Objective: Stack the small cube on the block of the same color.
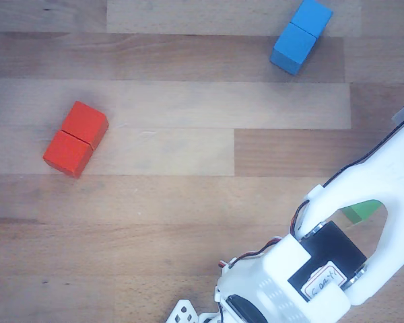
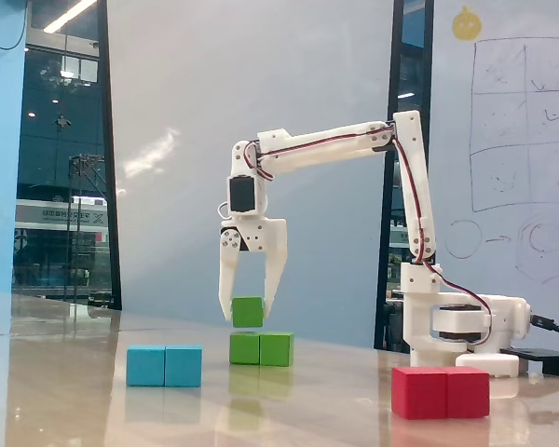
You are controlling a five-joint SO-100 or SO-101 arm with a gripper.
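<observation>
1. Fixed view, left side: a light-blue rectangular wooden block (image 2: 164, 366), two cubes long, lies on the glossy wooden table (image 2: 65, 400), well left of the arm's base.
2. Fixed view, centre: the white two-finger gripper (image 2: 248, 315) points straight down, its fingers closed against the two sides of the small plain green wooden cube (image 2: 247, 312).
3. The small cube hangs level just above the left half of the green two-cube wooden block (image 2: 261, 348); whether its underside touches the block cannot be told from this angle.
4. The green block lies flat on the table, its seam line upright across the middle, behind and to the right of the blue block.
5. Fixed view, right side: a red two-cube wooden block (image 2: 441, 392) lies nearest the camera, in front of the white arm base (image 2: 452, 326).
6. Other view, looking down: the red block (image 1: 75, 138) lies at the left and the blue block (image 1: 301, 36) at the top right, both set diagonally on the wood grain.
7. At the lower right of the same view, the white arm covers most of the stack; only a green sliver (image 1: 360, 211) shows through an opening in its frame.
</observation>
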